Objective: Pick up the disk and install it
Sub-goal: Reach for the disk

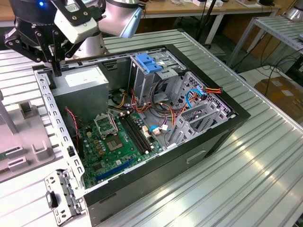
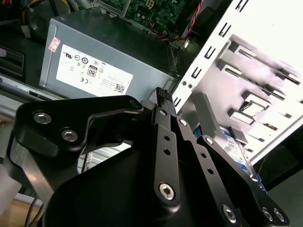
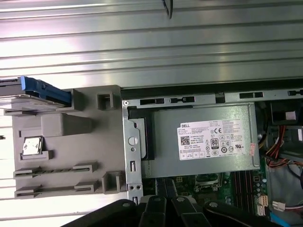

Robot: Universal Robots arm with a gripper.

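Observation:
The disk (image 3: pixel 42 90) stands on edge in a slot of a grey holder (image 3: pixel 66 142) beside the open computer case; its blue rail and grey metal side show in the first wrist view. In the second wrist view a piece of the disk's label (image 2: pixel 235 150) peeks out past the gripper's black links. My gripper (image 1: pixel 57 70) hangs over the case's back corner by the power supply, apart from the disk. Its fingers (image 2: pixel 163 95) come together at one tip with nothing between them.
The open case (image 1: pixel 227 127) holds a grey power-supply box (image 1: pixel 80 87), a green motherboard (image 1: pixel 118 142), loose cables and a metal drive cage with a blue bracket (image 1: pixel 149 64) on top. The case's perforated metal frame (image 1: pixel 59 127) runs between holder and power supply. Ribbed aluminium table (image 1: pixel 227 189) all around.

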